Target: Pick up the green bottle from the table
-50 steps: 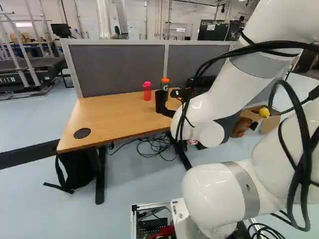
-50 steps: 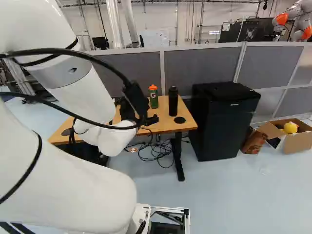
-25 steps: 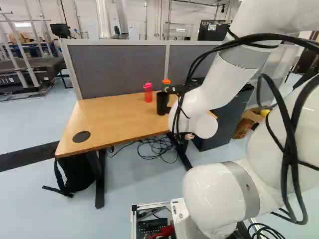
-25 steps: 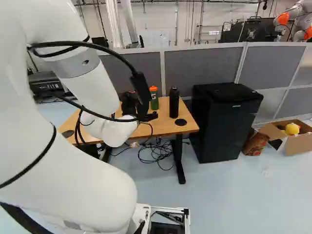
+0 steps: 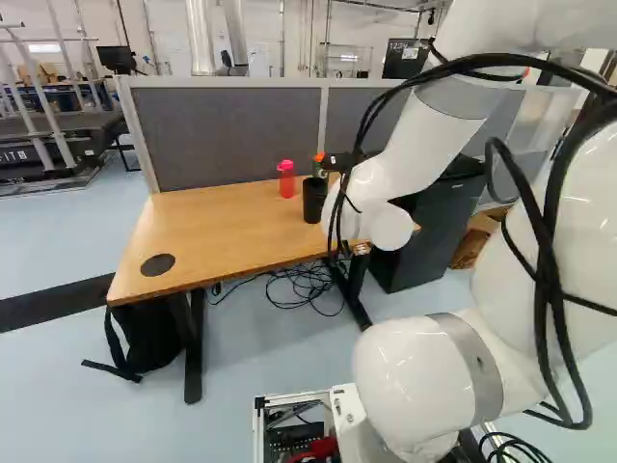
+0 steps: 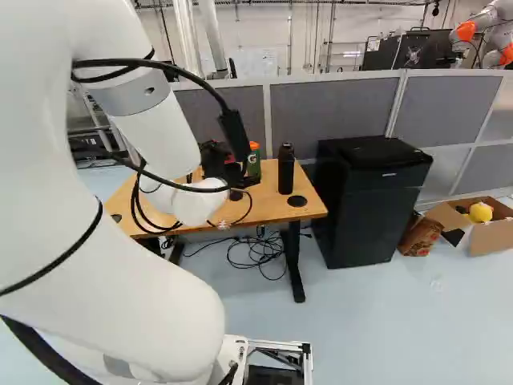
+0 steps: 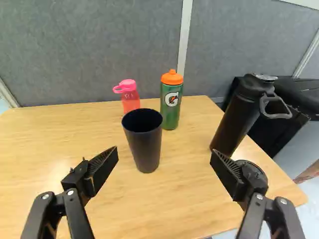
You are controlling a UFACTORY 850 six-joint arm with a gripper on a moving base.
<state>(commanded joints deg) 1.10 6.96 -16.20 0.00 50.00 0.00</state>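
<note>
My gripper (image 6: 215,160) is over the table in the right base view, partly behind the arm's cable. In the wrist view the gripper (image 7: 165,162) stands open, nothing between its fingertips. The green bottle (image 7: 170,104) with an orange cap stands upright ahead of it, behind and to one side of a black cup (image 7: 144,144). The same green bottle (image 6: 254,164) is partly covered by the gripper in the right base view. In the left base view the bottle's cap (image 5: 320,157) shows above the cup.
On the wooden table (image 5: 212,227) stand a pink bottle (image 5: 286,179) and a tall black bottle (image 6: 286,168). Grey partitions (image 6: 329,112) rise behind it. A black fridge (image 6: 369,200) stands beside the table, with cardboard boxes (image 6: 489,228) farther off. Another robot (image 6: 481,32) is in the background.
The base has shifted slightly. My arm has moved forward over the table, leftward in the left base view and rightward in the right one, bringing the gripper partly in front of the green bottle there.
</note>
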